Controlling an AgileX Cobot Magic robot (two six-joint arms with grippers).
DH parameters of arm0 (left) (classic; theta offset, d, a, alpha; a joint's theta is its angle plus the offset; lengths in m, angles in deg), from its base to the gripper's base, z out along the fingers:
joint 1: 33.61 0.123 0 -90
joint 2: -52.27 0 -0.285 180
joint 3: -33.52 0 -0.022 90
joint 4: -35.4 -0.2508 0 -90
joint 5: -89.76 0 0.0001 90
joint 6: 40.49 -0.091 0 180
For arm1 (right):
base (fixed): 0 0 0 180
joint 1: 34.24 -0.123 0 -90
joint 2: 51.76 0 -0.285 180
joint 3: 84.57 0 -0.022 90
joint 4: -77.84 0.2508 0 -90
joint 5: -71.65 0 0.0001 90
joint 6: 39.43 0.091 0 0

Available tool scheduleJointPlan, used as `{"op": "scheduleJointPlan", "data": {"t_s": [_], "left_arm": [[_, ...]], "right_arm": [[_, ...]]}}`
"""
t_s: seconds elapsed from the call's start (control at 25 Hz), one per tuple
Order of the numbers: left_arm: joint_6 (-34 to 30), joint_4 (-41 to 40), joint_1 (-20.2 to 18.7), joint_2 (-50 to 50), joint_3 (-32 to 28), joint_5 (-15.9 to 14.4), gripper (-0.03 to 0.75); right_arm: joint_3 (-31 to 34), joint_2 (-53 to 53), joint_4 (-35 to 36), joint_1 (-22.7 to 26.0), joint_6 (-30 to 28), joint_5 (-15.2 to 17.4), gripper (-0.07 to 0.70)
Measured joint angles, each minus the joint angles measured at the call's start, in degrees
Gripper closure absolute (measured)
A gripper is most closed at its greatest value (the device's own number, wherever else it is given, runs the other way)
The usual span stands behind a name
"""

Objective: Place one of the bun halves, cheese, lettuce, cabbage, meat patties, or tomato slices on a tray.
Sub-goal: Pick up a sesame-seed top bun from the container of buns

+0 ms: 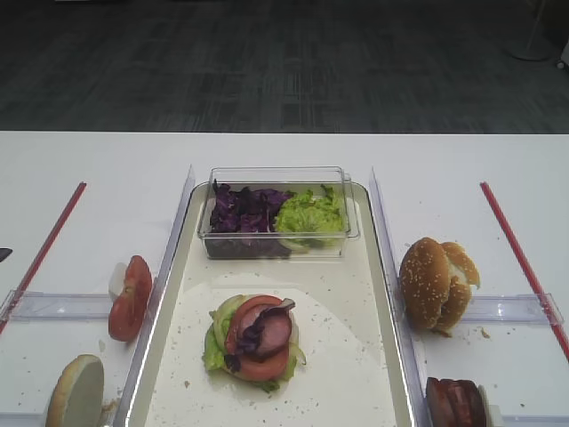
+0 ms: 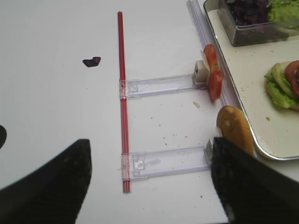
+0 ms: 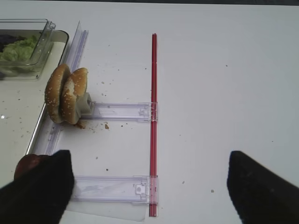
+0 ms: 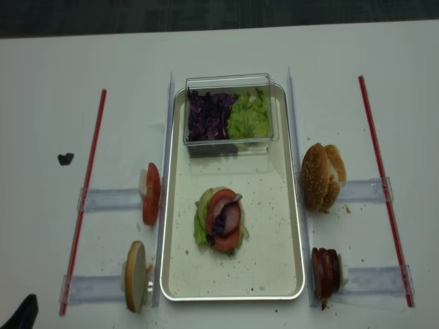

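The cream tray (image 4: 267, 236) holds a stack of lettuce, tomato, meat and cabbage (image 4: 221, 219). Sesame bun halves (image 4: 321, 176) (image 3: 65, 95) stand on edge to its right, with meat patties (image 4: 326, 271) (image 3: 28, 165) nearer me. Tomato slices (image 4: 151, 193) (image 2: 212, 70) stand to the tray's left. No cheese shows. My right gripper (image 3: 149, 186) hangs open and empty over the table, its left finger beside the patties. My left gripper (image 2: 149, 182) is open and empty too, its right finger next to a pale bun half (image 2: 233, 128).
A clear tub (image 4: 230, 140) at the tray's far end holds purple cabbage (image 4: 209, 116) and green lettuce (image 4: 248, 118). Red rods (image 4: 86, 199) (image 4: 384, 185) and clear plastic rails (image 3: 119, 112) (image 2: 159, 86) lie on both sides. A cabbage scrap (image 2: 91, 61) lies far left.
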Motion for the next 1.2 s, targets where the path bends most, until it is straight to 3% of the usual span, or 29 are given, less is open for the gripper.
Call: {"op": "scheduleJointPlan", "data": {"t_s": [1.04,1.2], "left_arm": [[0.00,0.32,0.00,0.00,0.00,0.00,0.224],[0.00,0.00,0.00,0.00,0.00,0.00,0.224]], "right_arm": [[0.00,0.00,-0.10,0.00,0.35,0.00,-0.046],[-2.01,-5.33,-0.21,0.00,1.34,0.00,-0.046]]}}
